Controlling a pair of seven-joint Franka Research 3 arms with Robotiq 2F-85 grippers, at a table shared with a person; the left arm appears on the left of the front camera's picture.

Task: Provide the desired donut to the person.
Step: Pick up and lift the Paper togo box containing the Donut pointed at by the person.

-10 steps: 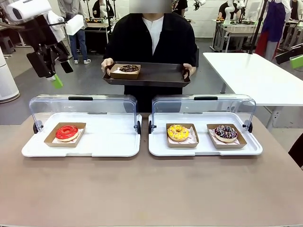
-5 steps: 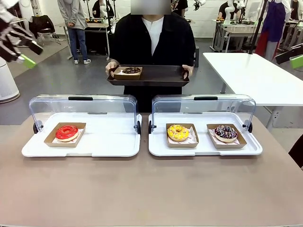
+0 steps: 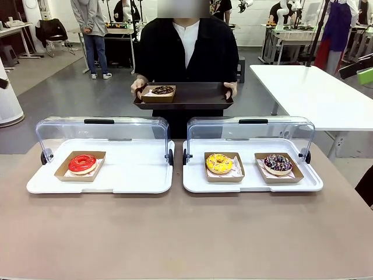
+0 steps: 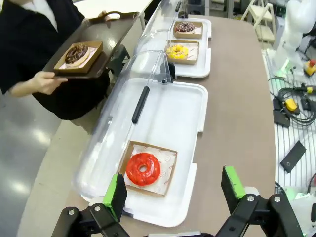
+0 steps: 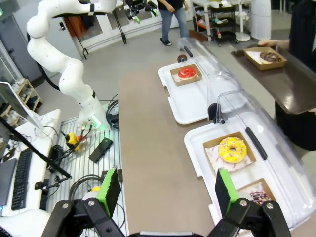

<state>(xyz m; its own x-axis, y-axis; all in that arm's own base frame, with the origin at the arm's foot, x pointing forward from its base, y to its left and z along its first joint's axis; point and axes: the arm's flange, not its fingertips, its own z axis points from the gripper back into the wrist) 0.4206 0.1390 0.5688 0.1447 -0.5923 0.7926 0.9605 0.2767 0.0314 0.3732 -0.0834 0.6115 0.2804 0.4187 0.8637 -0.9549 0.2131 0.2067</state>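
The person [image 3: 186,52] is standing at the far side of the counter [image 3: 186,233], holding a dark tray [image 3: 198,93] in both hands. The chocolate donut [image 3: 162,90] is sitting in a card boat at the end of that tray on the robot's left. Judging by that, the handover is looking done.

The left tool [image 4: 174,186] is hovering wide and empty, high over the left end of the counter. The chocolate donut is lying well apart from it, beyond the raised lid [image 4: 118,118] and past the counter's far edge. Being round, it is offering no long axis to line up on. The red donut [image 4: 143,169] is lying just ahead of and below this tool, on a white tray [image 4: 177,113].

The right tool [image 5: 167,190] is also gaping wide and empty, with the yellow donut [image 5: 232,149] farther off and the sprinkled donut [image 5: 259,197] beside one finger. So the left arm is looking like the nearer one to the person's donut.

The counter is showing a plain brown matte top. A grey-floored workroom is opening out behind the person, with a white table [image 3: 309,93] at the right.
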